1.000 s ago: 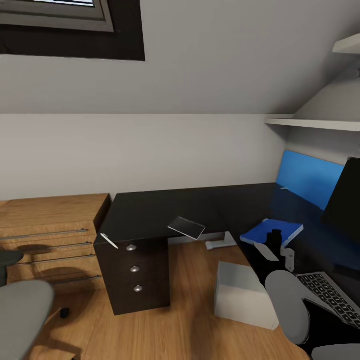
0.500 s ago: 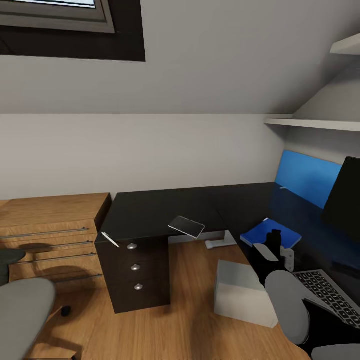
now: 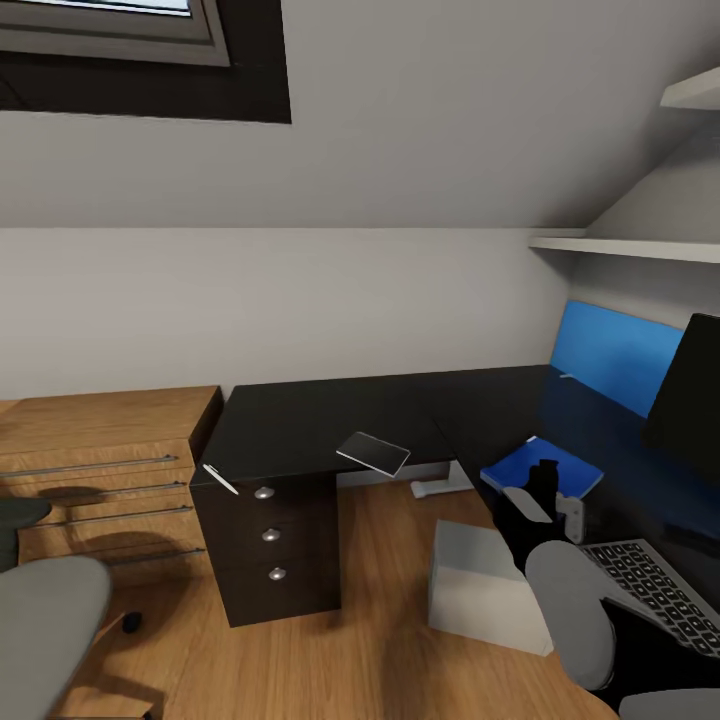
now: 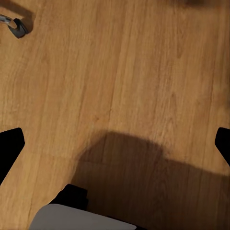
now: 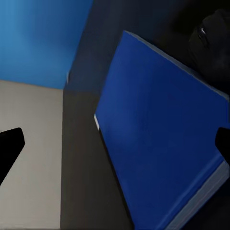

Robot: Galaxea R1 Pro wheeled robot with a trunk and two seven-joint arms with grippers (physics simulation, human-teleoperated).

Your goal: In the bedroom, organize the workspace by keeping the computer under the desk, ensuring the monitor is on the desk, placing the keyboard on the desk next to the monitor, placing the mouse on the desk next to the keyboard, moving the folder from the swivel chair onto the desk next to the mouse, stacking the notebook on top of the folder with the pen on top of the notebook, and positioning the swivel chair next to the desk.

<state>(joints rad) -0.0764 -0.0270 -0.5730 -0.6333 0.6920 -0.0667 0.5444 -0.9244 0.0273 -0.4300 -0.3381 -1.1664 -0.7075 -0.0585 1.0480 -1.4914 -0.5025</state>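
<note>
The large L-shaped desk [image 3: 300,425] with a glossy black top, a blue back panel and black drawers with round silver knobs fills the middle and right of the head view. On its right wing lies the flat bright blue rectangular folder [image 3: 545,468], flat on the black top, near the front edge. Just beside it, toward the robot, sits the slim keyboard [image 3: 645,585] with dark grey keys in a thin silver frame, and behind both stands the wide black-fronted monitor [image 3: 690,405] at the right border. The pale grey-white box-shaped computer tower [image 3: 485,590] stands on the wood floor in the inner corner of the desk, partly under its edge.

The right arm reaches forward from the lower right, its rounded grey forearm leading to the black right gripper [image 3: 548,488], which hangs just over the near end of the folder. In the right wrist view the folder [image 5: 163,143] spreads across the frame with the two black fingertips [image 5: 8,143] at opposite borders, so the jaws stand wide apart and hold nothing.

The left arm is out of sight in the head view. In the left wrist view the left gripper [image 4: 115,148] points down at the wood floor [image 4: 120,72], its fingertips far apart at opposite borders and nothing between them.

A small flat grey rectangular object [image 3: 373,453] rests on the desk's near edge, overhanging it, and a thin white pen-like stick [image 3: 219,481] lies at the left front corner. A low light-wood cabinet [image 3: 100,440] stands to the left of the desk.
</note>
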